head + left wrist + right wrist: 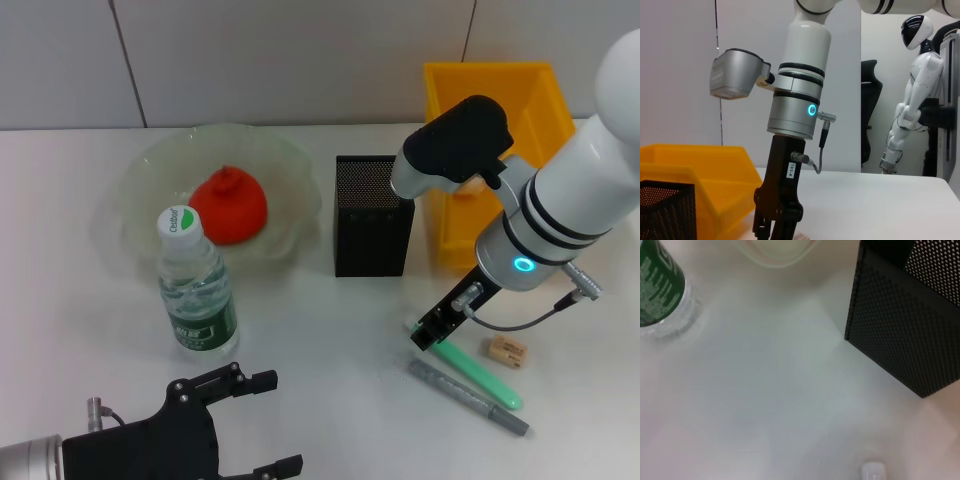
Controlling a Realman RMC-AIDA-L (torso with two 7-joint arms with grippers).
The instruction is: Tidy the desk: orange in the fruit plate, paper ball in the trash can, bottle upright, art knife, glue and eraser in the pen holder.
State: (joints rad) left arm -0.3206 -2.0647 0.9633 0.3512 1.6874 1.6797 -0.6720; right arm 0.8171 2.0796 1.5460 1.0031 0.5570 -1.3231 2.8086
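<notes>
still loose: one glue (481, 372), one art knife (467, 397), one eraser (507, 351).

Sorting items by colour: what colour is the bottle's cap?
White with green lettering; the bottle cap shows best in the head view.

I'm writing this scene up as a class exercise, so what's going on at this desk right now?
A two-armed robot is tidying. The orange already sits in the plate and the bottle stands upright. The right pincer is down at the end of the green glue stick, beside the grey knife and the eraser, all still on the desk, not in the black holder. The left pincer waits open at the near edge.
</notes>
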